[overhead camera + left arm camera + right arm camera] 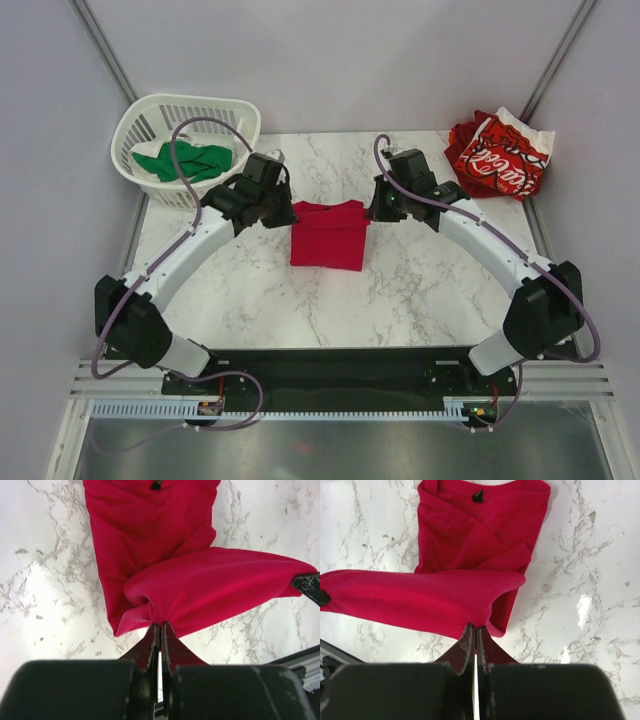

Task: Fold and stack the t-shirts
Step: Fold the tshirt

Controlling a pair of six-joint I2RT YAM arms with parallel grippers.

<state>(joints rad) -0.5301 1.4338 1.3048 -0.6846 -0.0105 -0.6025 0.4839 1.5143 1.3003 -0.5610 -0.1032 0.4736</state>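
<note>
The plain crimson-red t-shirt (328, 238) lies partly folded at the table's middle. My left gripper (283, 207) is shut on its near left corner (150, 607), and my right gripper (372, 210) is shut on its near right corner (485, 615). Both hold the near edge lifted as a fold over the rest of the shirt. Its collar tag (478, 496) shows at the far end. The red-and-white t-shirt (498, 152) with white script lies crumpled at the far right. The green t-shirt (185, 160) lies in the basket.
The white slatted basket (150, 112) stands at the far left corner. Grey walls close in the table on three sides. The marble tabletop (420, 290) shows around the red shirt.
</note>
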